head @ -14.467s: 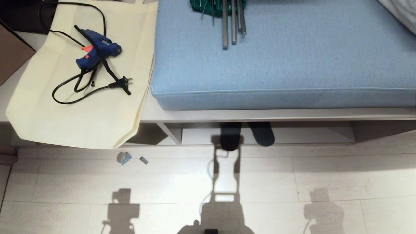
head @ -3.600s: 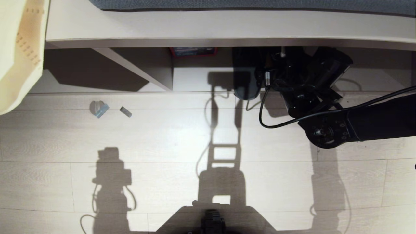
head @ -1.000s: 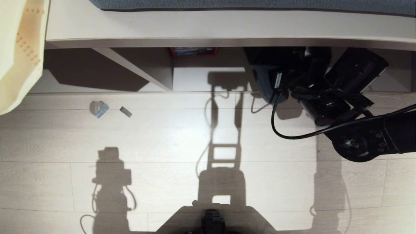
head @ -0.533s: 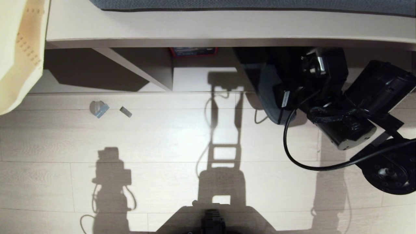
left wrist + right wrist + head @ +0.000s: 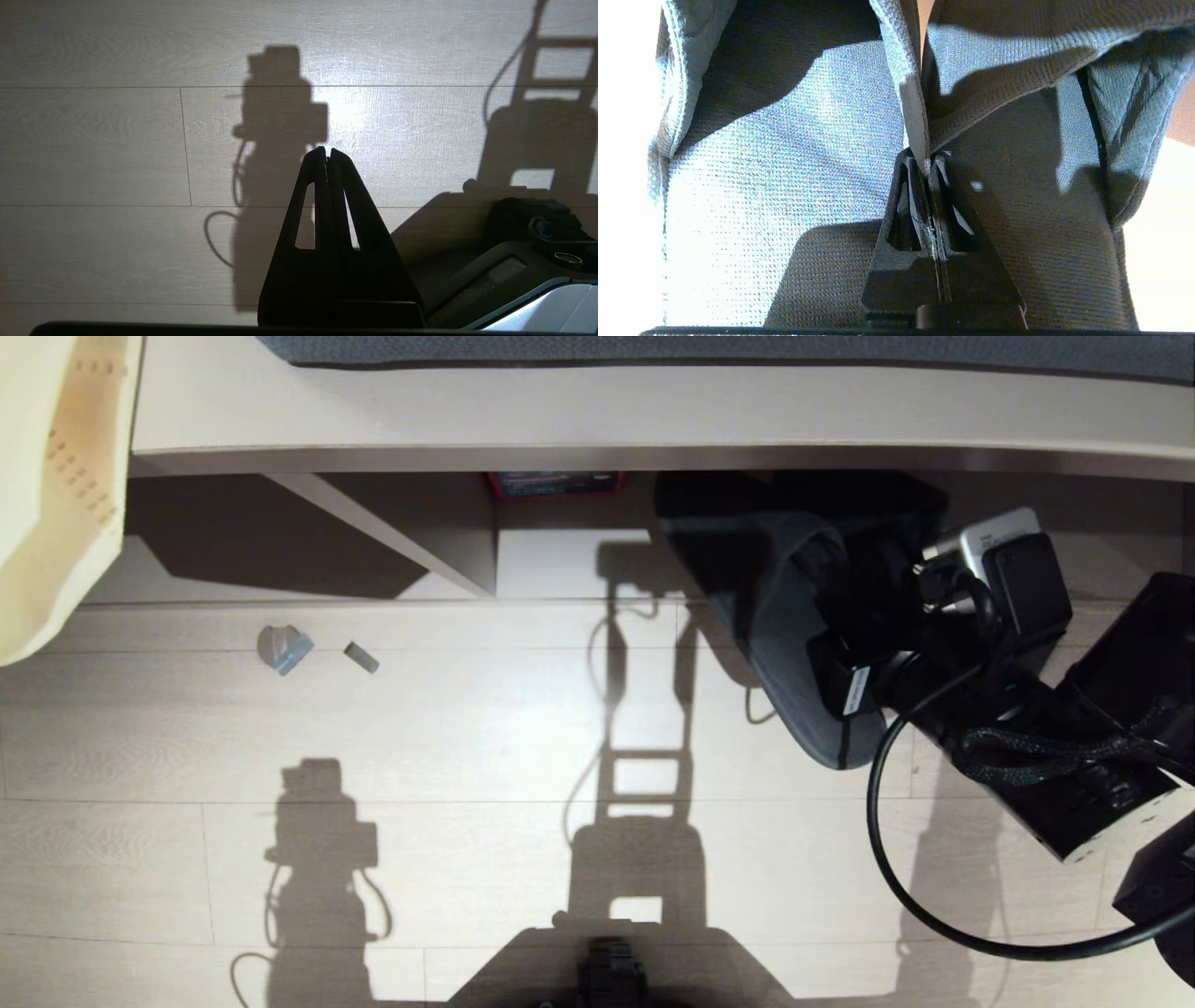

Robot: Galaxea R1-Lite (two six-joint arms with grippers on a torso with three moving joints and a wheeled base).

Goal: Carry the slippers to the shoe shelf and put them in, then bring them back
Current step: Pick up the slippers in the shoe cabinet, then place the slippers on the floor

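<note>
Right gripper clamped on the slippers, fingertips pinching the inner edges of both uppers together where they meet. Both dark grey insoles visible either side of the pinch in the right wrist view. Pair hanging from the right arm at the front edge of the shoe shelf, part over the pale wooden floor, part still under the shadow of the upper board; probably lifted clear of the floor, though hard to be sure from the head view. Black cable looping down from the right arm over the floor.

Left gripper closed tight, nothing between the fingers, hanging above bare floorboards well apart from the shelf.

Small scraps lying on the floor just in front of the shelf's left compartment. Cream bag draped over the left end of the upper board.
</note>
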